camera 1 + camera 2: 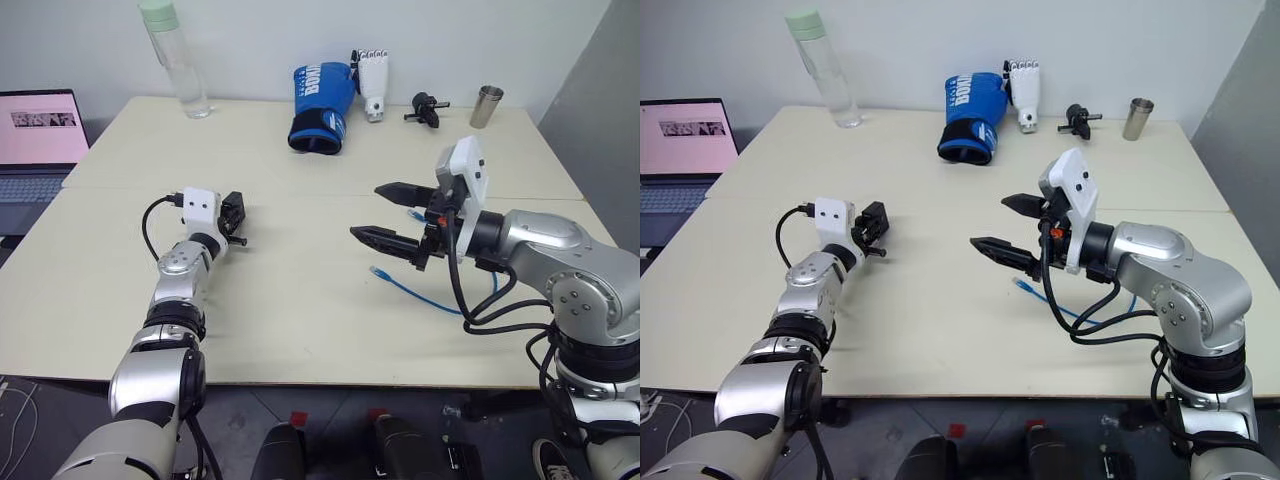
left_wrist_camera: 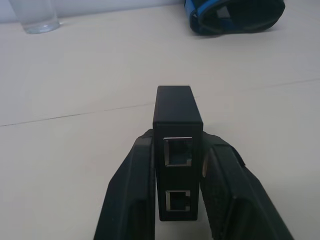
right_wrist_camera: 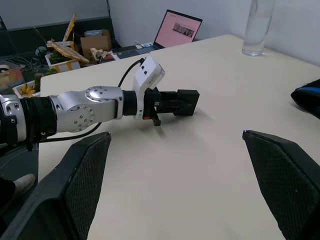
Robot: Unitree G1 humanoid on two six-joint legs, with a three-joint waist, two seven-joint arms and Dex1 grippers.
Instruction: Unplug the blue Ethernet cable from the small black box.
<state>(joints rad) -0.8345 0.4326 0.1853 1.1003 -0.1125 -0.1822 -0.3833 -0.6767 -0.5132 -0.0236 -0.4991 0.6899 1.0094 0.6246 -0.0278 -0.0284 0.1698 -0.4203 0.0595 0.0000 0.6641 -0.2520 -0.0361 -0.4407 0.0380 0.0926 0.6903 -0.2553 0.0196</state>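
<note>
The small black box [image 2: 177, 115] is between my left gripper's fingers over the left half of the cream table [image 1: 300, 300], two empty ports facing the left wrist camera. My left gripper [image 1: 234, 218] lies level just over the table, its fingers [image 2: 135, 190] opening around the box. The blue Ethernet cable [image 1: 410, 290] lies loose on the table at the right, with one free plug end pointing left; the rest runs under my right arm. My right gripper [image 1: 368, 212] hovers above the cable, wide open and empty, pointing toward the box [image 3: 182, 102].
Along the back of the table are a clear bottle [image 1: 178, 60], a blue boxing glove [image 1: 322, 105], a white robotic hand [image 1: 373, 85], a black knobbed gadget [image 1: 427, 107] and a metal cup [image 1: 487, 105]. A laptop [image 1: 38, 140] stands off the table's left side.
</note>
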